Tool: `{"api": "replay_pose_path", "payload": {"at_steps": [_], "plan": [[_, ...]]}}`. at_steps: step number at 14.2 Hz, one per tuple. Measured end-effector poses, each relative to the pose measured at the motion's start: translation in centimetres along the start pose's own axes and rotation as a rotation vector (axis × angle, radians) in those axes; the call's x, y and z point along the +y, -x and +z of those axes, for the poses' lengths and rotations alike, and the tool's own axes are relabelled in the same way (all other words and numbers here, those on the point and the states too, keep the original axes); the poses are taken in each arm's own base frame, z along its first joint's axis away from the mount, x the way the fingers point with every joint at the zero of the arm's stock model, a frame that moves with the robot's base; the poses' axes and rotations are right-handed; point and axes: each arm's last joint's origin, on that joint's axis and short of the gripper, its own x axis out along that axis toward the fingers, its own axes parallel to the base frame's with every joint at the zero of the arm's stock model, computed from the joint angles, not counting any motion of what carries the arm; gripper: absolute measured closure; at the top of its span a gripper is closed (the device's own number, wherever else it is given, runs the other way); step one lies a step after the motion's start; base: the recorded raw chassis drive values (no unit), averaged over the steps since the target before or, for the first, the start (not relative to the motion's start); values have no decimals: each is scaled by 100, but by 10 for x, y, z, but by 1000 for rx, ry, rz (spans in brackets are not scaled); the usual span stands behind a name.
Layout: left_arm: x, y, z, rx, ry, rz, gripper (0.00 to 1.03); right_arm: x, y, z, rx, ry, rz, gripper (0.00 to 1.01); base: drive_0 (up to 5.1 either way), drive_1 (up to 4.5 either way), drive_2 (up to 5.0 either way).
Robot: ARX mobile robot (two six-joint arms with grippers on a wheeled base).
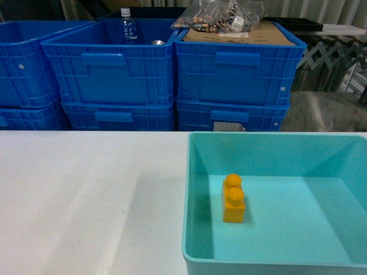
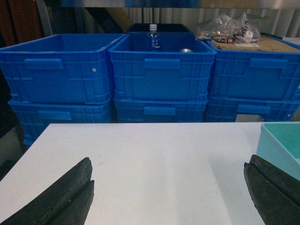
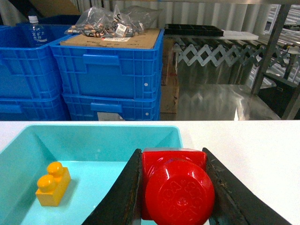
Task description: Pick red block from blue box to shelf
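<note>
My right gripper (image 3: 171,153) is shut on the red block (image 3: 176,187), whose round stud faces the right wrist camera. It holds the block above the near right part of the blue box (image 3: 93,127), a pale turquoise bin on the white table. In the head view the blue box (image 1: 275,140) sits at the front right, and neither gripper nor the red block shows there. My left gripper (image 2: 168,161) is open over bare table, left of the blue box (image 2: 280,140). A steel post of the shelf (image 3: 269,51) stands at the back right.
An orange-yellow two-stud brick (image 1: 234,199) lies in the bin's left half. Stacked dark blue crates (image 1: 114,74) line the table's far edge, one with a bottle (image 1: 128,26), one topped by cardboard and bagged parts (image 1: 229,26). White table (image 1: 86,200) extends to the left.
</note>
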Motion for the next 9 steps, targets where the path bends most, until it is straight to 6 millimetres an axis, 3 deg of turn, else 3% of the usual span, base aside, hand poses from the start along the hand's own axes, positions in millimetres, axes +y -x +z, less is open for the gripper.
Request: {"api": "replay_pose_path", "payload": {"at_steps": [9], "plan": [[0,0,0,0,0,0,5,0,6,-7,-12,0,-1,73,0,0,0]]}}
